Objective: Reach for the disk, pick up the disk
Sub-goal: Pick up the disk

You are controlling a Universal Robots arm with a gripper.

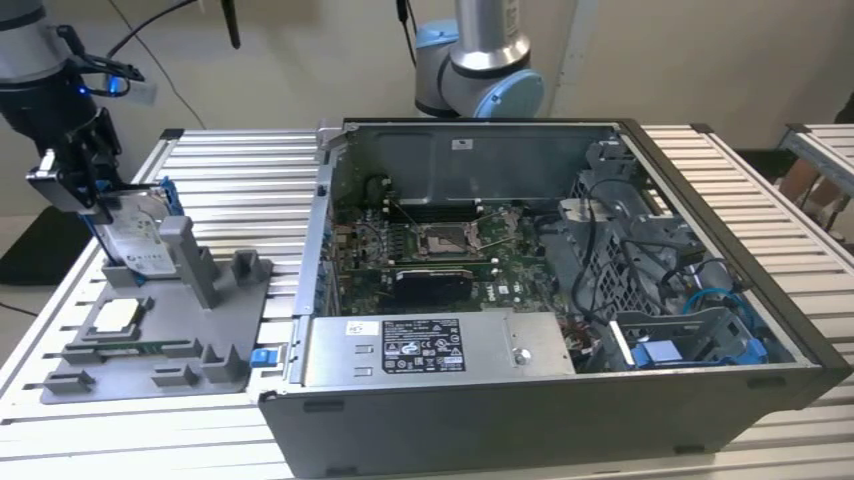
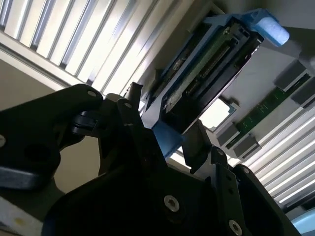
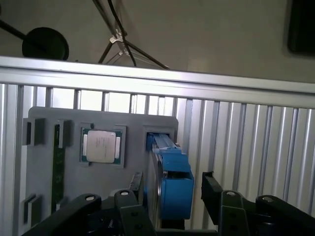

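First wrist view: angular matte-black fingers (image 3: 212,190) stand open astride the upright, rectangular, blue-plastic-framed disk (image 3: 175,191), not gripping it.

Soft even room light, strong glare off the slatted table (image 2: 98,44).

The pincer (image 3: 173,189) stands astride the disk (image 3: 170,162), with one black finger (image 3: 212,189) on each flank. The jaws are spread, and a gap shows between this finger and the blue bracket (image 3: 177,199). The disk stands on edge in a slot of the grey fixture plate (image 3: 44,115). Beside the slot, a square silver chip (image 3: 102,146) lies in its recess. A green memory module (image 3: 59,169) lies beyond the chip. The plate rests on the slatted table (image 3: 246,147).
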